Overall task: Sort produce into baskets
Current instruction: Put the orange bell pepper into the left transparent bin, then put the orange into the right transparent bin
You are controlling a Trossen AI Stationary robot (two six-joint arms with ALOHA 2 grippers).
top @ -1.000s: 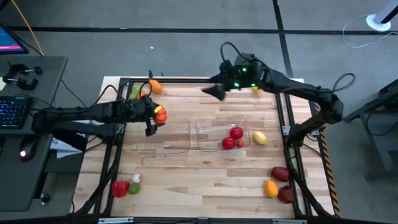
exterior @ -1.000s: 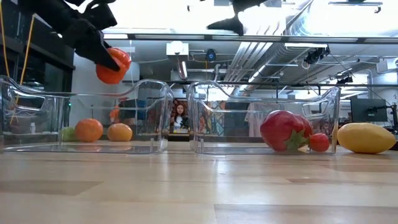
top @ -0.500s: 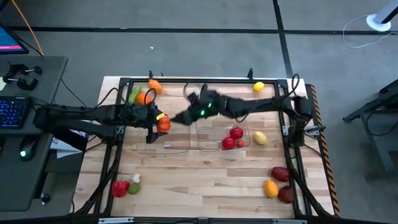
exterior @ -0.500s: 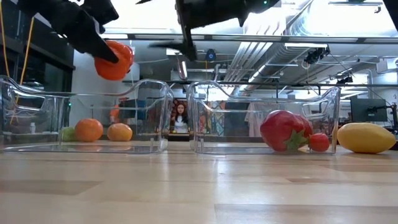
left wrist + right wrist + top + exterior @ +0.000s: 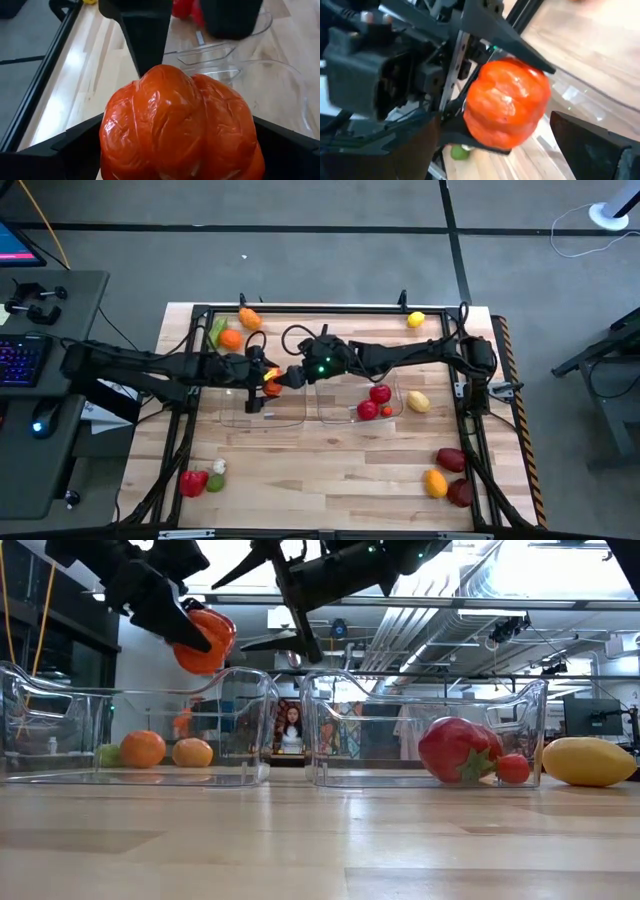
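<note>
While held aloft over left basket, orange pepper sits clamped between left gripper fingers. Right gripper: reached across to pepper, fingers spread wide apart either side of it, not closed. Right basket: holds red produce. Yellow lemon-like piece: on table just beside right basket. Orange and green pieces: table's far left corner. Other produce: near corners.
</note>
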